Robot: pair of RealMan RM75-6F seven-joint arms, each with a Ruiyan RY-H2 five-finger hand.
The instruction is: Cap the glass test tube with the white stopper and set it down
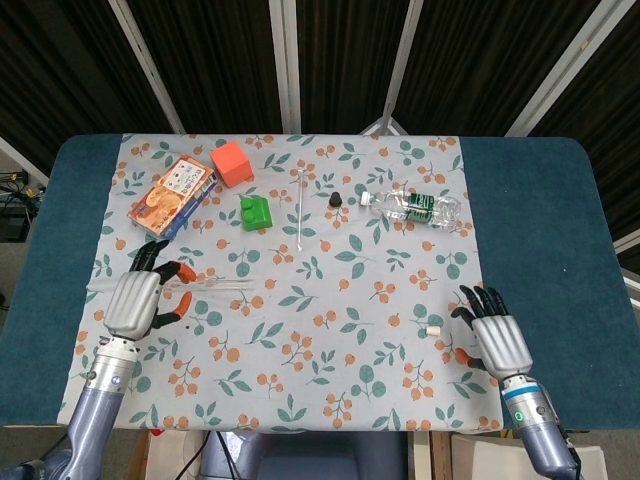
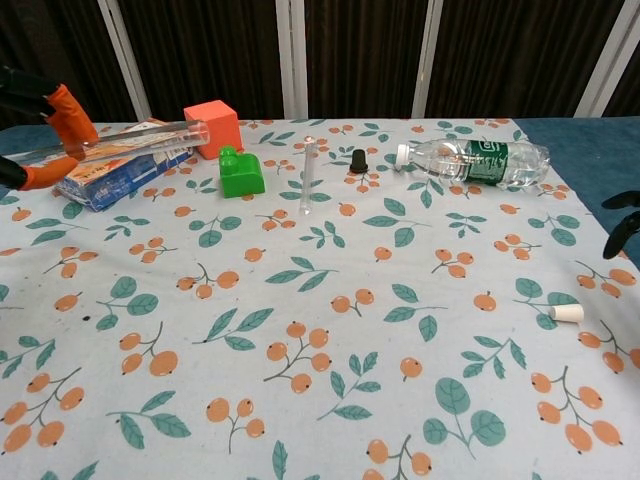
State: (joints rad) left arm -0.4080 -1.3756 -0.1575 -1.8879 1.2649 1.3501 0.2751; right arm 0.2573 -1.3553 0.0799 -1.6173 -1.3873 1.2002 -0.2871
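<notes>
My left hand (image 1: 138,300) pinches a clear glass test tube (image 1: 215,286) between orange-tipped fingers. The tube lies roughly level above the cloth, its free end pointing right. The chest view shows that hand (image 2: 45,125) at the far left edge with the tube (image 2: 140,138) reaching toward the orange cube. The small white stopper (image 1: 434,329) lies on the cloth at the right, also seen in the chest view (image 2: 566,313). My right hand (image 1: 495,340) moves above the table just right of the stopper, fingers spread and empty. Only its dark fingertips (image 2: 622,225) show in the chest view.
A second glass tube (image 1: 302,205) lies on the cloth mid-back, beside a black stopper (image 1: 336,199). A water bottle (image 1: 415,208) lies at back right. A green brick (image 1: 256,212), an orange cube (image 1: 232,163) and a snack box (image 1: 172,195) sit at back left.
</notes>
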